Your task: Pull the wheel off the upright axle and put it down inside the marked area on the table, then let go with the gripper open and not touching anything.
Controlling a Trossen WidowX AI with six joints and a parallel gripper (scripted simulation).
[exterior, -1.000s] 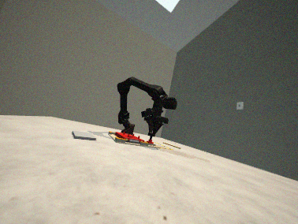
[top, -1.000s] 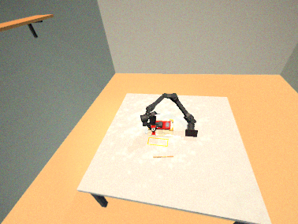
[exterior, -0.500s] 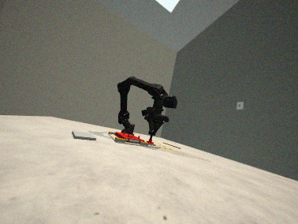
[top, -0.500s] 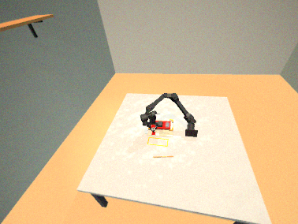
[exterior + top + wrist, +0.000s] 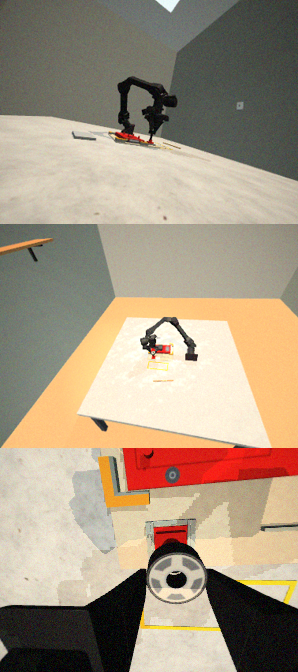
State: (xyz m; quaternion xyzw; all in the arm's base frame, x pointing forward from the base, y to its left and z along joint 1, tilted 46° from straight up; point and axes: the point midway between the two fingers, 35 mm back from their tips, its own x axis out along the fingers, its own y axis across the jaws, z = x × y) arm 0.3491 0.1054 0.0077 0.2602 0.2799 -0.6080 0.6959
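Observation:
The wheel (image 5: 193, 579) (image 5: 153, 352), a black tyre with a grey spoked hub, is between the fingertips in the wrist view, its face toward the camera. My gripper (image 5: 175, 574) (image 5: 150, 136) is shut on it, one finger on each side. The wheel is over the near edge of the small red axle stand (image 5: 170, 534) (image 5: 154, 357) (image 5: 150, 142). The axle is mostly hidden behind the wheel; I cannot tell whether its tip is still in the hub hole. The marked area, a yellow outline (image 5: 190, 628) (image 5: 158, 369), lies on the table just in front of the stand.
A large red body (image 5: 210, 468) (image 5: 166, 349) (image 5: 125, 136) lies beside the stand. An orange corner bracket (image 5: 109, 488) is at its near left corner in the wrist view. A thin wooden stick (image 5: 163, 381) (image 5: 172, 145) lies beyond the outline. A grey slab (image 5: 83, 136) lies on the other side.

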